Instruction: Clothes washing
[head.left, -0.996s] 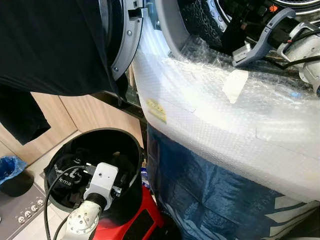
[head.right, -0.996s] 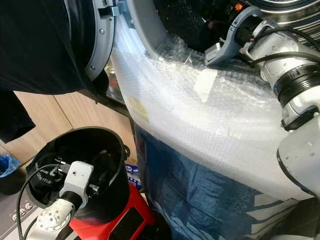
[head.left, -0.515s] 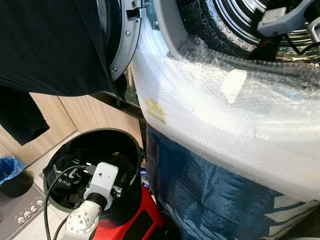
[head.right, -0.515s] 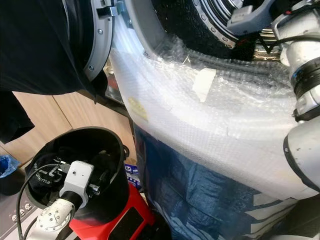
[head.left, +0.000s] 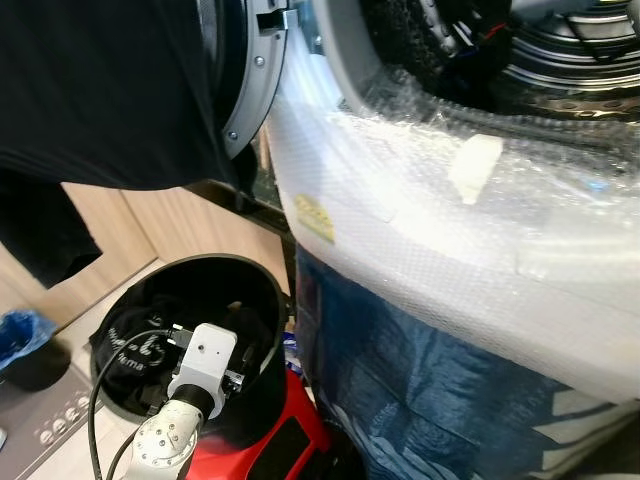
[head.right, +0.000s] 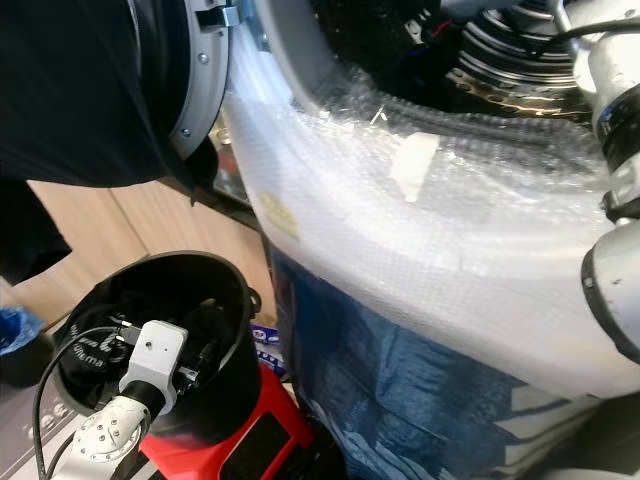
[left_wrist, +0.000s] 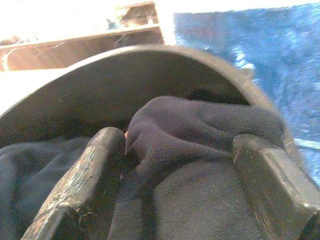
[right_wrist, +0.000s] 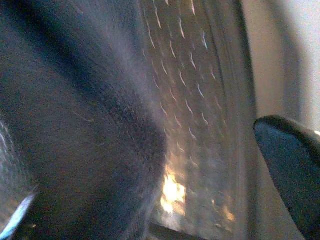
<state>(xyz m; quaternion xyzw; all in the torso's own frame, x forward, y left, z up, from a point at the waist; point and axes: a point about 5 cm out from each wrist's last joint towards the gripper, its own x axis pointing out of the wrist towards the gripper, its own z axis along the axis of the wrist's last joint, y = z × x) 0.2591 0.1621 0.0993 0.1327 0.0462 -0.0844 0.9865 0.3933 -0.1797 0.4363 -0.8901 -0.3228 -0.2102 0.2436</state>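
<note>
The left gripper (left_wrist: 175, 185) sits low on the near left, down in the black basket (head.left: 262, 300), its fingers (left_wrist: 82, 185) apart with a fold of dark clothing (left_wrist: 195, 135) bunched between them. The washer drum (head.right: 520, 50) lies far and to the right, above the bubble wrap (head.left: 450, 240). The right arm (head.right: 615, 120) reaches into that drum; whether its fingers are apart or together cannot be told.

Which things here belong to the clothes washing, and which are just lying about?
Job:
drum
dark clothes
black basket
left gripper, in the basket
right arm, reaching into the drum

Lying about:
bubble wrap
blue bag
cooktop
</note>
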